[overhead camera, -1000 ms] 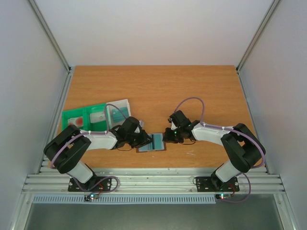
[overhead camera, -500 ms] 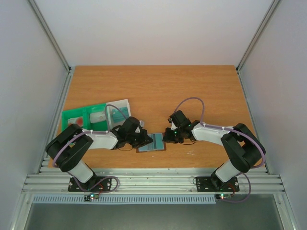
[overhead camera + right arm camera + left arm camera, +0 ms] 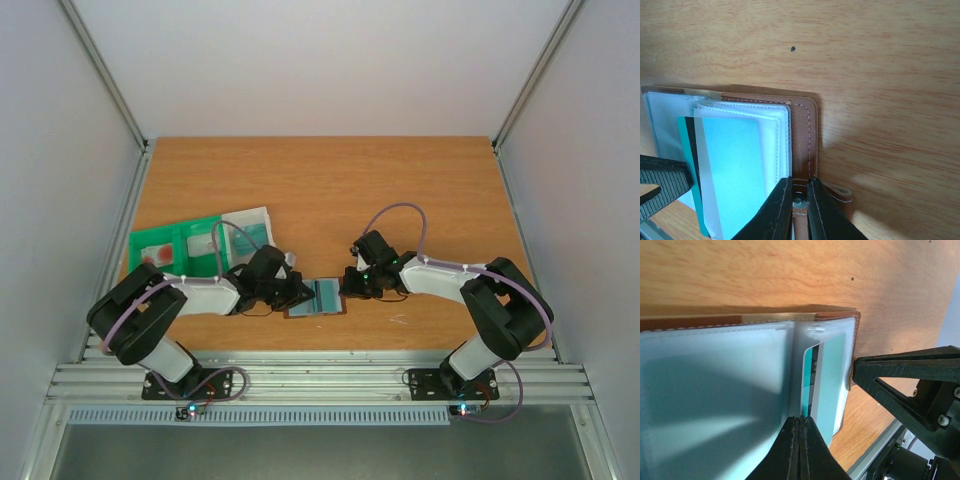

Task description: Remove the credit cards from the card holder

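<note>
The card holder (image 3: 316, 298) lies open on the wooden table (image 3: 320, 190) near its front edge, between both grippers. The right gripper (image 3: 800, 192) pinches its brown edge beside the snap tab (image 3: 840, 193). The left gripper (image 3: 800, 426) is clamped on the teal card (image 3: 730, 165), which sticks out of a clear pocket (image 3: 775, 145).

A wooden table (image 3: 320, 180) with orange-brown grain fills the middle, evenly lit with only soft shadows (a tiny dark speck (image 3: 793, 48) marks the wood in the right wrist view). Plain white walls close it in: a back wall (image 3: 320, 60) at 12 o'clock, a left wall (image 3: 50, 200) at 9, a right wall (image 3: 600, 200) at 3. Grey metal struts (image 3: 105, 75) rise at 11 and 1. Ribbed aluminium rails (image 3: 320, 378) edge the table at 6, with a dull grey surface (image 3: 320, 450) below them.
</note>
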